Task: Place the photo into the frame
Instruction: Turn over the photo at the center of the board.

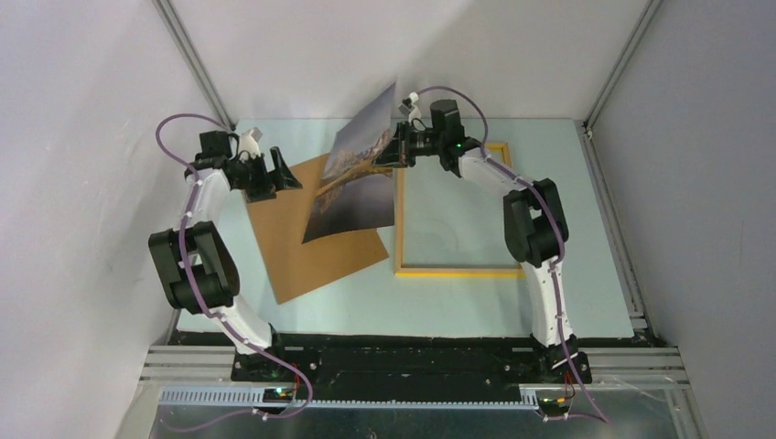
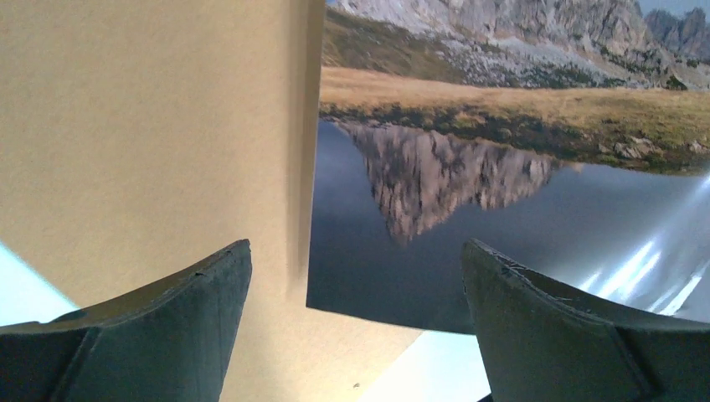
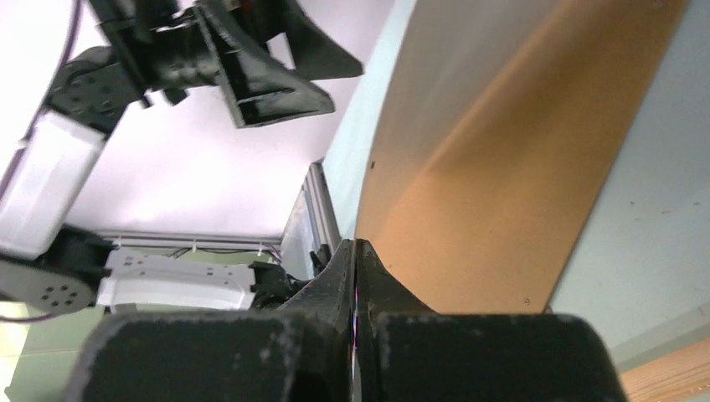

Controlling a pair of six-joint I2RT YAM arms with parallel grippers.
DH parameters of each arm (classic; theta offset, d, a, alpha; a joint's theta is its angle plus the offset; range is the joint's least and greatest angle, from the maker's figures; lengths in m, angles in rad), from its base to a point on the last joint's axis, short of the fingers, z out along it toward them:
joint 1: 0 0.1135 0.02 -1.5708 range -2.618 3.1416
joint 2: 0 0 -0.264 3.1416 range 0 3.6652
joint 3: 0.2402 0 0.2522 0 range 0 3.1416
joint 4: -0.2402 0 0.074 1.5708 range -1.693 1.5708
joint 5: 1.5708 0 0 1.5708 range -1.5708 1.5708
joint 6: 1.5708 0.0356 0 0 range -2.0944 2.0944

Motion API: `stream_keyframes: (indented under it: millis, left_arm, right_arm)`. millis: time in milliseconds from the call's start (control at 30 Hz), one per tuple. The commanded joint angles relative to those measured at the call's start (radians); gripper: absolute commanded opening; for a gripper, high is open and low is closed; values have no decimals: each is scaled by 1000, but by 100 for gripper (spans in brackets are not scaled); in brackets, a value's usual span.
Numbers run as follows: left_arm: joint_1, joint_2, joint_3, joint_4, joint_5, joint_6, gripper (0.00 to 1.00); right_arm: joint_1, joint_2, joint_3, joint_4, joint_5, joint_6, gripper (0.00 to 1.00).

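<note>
Aloft, glossy thin photo (image 1: 352, 183) pinched in right pincer (image 1: 396, 154); left pincer (image 1: 276, 177) gaping, empty.

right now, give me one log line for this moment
right gripper: shut on photo, tilted over backing board | left gripper: open, empty | frame: flat, unfilled

Robot lab cell (white walls (image 1: 82, 110), aluminium rails (image 1: 194, 59))

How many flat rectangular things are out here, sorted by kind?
Glossy mountain-and-lake photo print: 1
Yellow-orange wooden picture frame: 1
Plain brown backing board: 1
Total: 3
</note>
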Motion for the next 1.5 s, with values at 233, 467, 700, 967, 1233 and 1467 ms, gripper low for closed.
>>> stream_keyframes:
  millis: [233,467,700,967,1233,1467]
  left_arm:
    - [-5,176,197,8,322,-119,100]
    - [-49,271,275,9,470,-177,99]
    - [-89,370,329,7,586,-229,98]
    - [-116,417,363,6,723,-240,99]
    - [-129,443,388,4,806,-265,98]
    - [-132,438,396,5,836,-280,98]
  right_arm:
    - [-53,-217,-76,238,-151,116,0]
    - [-55,-292,-104,325,-201,142,0]
    - [-51,-351,-153,371,-228,140,0]
    - [-49,-357,-250,460,-246,136,0]
    - [-49,-336,-329,486,-270,95,0]
    - [-41,-323,-370,361,-257,-33,0]
